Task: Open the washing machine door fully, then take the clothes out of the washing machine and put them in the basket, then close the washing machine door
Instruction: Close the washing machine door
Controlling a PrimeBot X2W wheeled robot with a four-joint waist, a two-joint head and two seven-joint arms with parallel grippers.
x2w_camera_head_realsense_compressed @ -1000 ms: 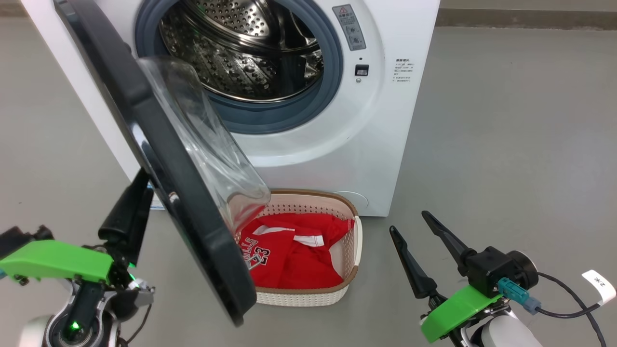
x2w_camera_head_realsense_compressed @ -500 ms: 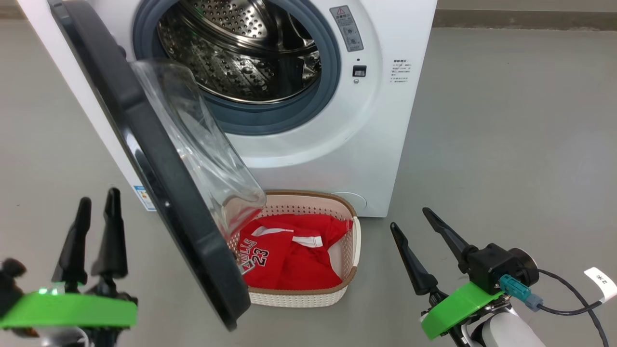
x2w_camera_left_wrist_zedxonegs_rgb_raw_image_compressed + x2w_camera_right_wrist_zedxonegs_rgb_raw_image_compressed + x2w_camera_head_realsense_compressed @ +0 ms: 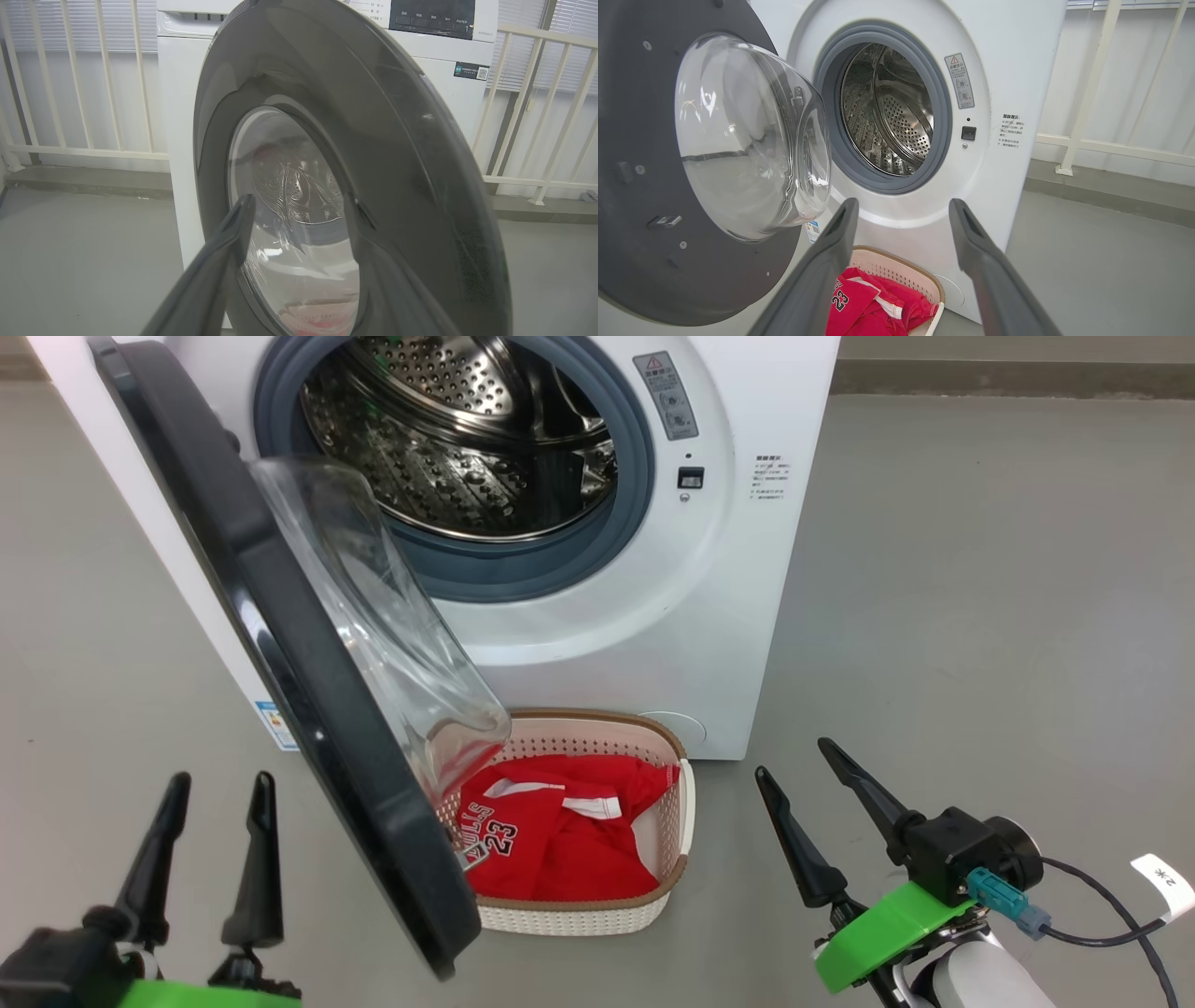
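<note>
Standing half open, the door (image 3: 313,653) juts from the washer (image 3: 653,644), its glass bowl hanging over the far left corner of the basket (image 3: 597,919). The basket sits on the grey floor (image 3: 980,616) just in front of the washer, and the clothes (image 3: 560,845), red with black "23" lettering, lie heaped inside it. The steel drum (image 3: 467,439) shows through the grey gasket. The left claw (image 3: 222,778) hovers released and empty near the door's outer face, fingers apart. The right claw (image 3: 794,759), also spread and holding nothing, hangs to the right of the basket, fingers pointing toward the washer.
</note>
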